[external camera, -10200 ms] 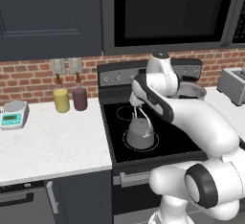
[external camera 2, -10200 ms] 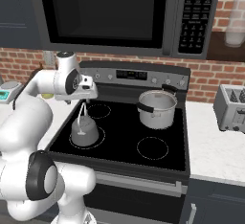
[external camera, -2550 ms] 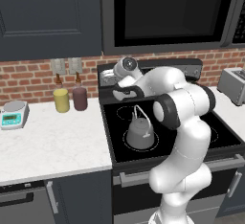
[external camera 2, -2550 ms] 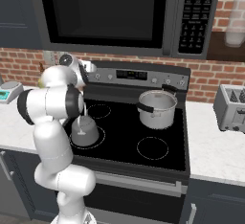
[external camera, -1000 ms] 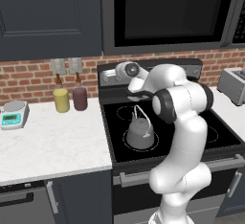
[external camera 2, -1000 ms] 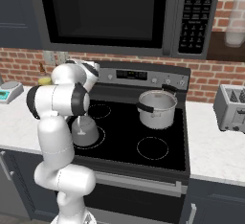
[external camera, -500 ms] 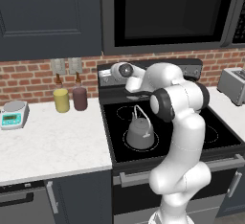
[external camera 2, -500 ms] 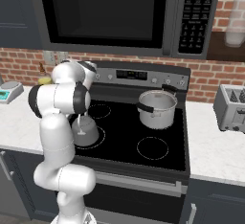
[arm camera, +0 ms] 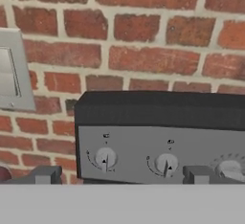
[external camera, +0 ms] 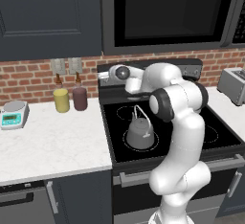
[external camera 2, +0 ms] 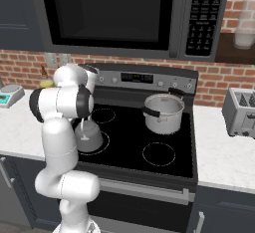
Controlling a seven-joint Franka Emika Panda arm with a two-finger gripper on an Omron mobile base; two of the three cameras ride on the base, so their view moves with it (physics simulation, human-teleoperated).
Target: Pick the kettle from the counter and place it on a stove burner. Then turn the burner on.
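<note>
The small grey kettle (external camera: 139, 132) stands upright on the stove burner (external camera: 154, 144), the large white-ringed circle at the front left of the black cooktop; it also shows behind my arm in the right base view (external camera 2: 89, 137). My gripper (external camera: 102, 76) is up at the left end of the stove's back panel, well above and behind the kettle. In the hand view the gripper (arm camera: 121, 175) is open and holds nothing. It faces the grey panel, whose two left knobs (arm camera: 105, 159) (arm camera: 166, 163) lie between its fingertips (arm camera: 45, 174). The white counter (external camera: 48, 141) lies left of the stove.
A shiny steel pot (external camera 2: 163, 112) sits on the back right burner. A toaster (external camera 2: 241, 111) stands on the right counter. A yellow jar (external camera: 61, 99), a dark jar (external camera: 80, 98) and a scale (external camera: 12, 115) stand on the left counter. A microwave (external camera 2: 124, 13) hangs above.
Ten seconds ago the gripper was down at the kettle's handle; it has let go and risen to the back panel. Over the last second the hand crept slightly left. The kettle has not moved.
</note>
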